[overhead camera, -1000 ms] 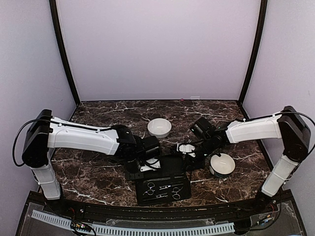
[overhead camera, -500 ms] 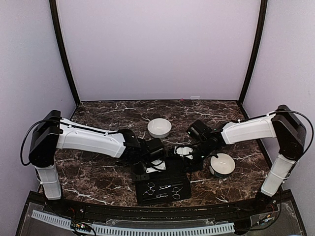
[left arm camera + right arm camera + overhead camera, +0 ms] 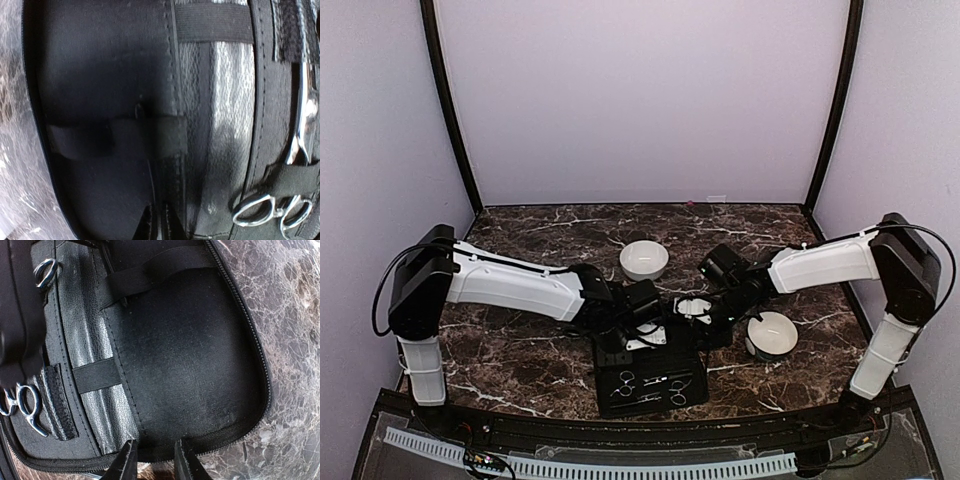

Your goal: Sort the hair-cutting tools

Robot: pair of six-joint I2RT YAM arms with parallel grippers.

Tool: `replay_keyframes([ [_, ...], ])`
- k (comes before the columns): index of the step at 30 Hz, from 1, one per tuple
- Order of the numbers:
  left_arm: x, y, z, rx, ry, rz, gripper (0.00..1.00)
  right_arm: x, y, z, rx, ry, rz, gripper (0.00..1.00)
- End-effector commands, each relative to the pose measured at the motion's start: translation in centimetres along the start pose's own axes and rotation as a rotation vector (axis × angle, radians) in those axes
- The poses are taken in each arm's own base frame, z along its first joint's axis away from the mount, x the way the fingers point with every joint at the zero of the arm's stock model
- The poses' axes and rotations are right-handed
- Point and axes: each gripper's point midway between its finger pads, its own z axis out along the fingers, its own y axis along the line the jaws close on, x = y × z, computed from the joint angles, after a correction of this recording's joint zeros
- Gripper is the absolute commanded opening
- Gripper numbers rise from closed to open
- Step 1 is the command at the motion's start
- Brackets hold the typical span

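The flat black case lies open at the near middle. Silver scissors and a second pair sit strapped in its near half. In the left wrist view, scissors lie under a strap at the right. A slim black stick runs from under an elastic strap down between my left fingers. My left gripper is nearly closed around it over the case's far half. My right gripper is a little open, over the case's zipper edge. Scissor rings show at the left.
A white bowl stands behind the case. A second white bowl stands right of it, by my right arm. The dark marble table has black posts at its back corners and walls around it.
My left arm has reached further right, onto the case's far half. My right gripper has stayed in place at the case edge.
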Motion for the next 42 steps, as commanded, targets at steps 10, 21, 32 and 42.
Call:
replay_keyframes([
  [10,-4.3,-0.9,0.7,0.069,-0.136,0.078,0.00,-0.1,-0.2,0.5,-0.005,0.022,0.003,0.26],
  [21,-5.1,1.0,-6.4,0.004,-0.271,-0.032,0.34,0.1,-0.5,0.2,0.018,0.030,-0.009,0.26],
  [32,3.2,2.4,-4.8,-0.072,-0.090,-0.269,0.10,0.0,-0.4,0.0,0.017,0.027,-0.011,0.26],
  [42,3.7,1.5,-1.6,-0.022,-0.066,-0.284,0.00,-0.1,-0.4,-0.1,0.020,0.026,-0.015,0.26],
])
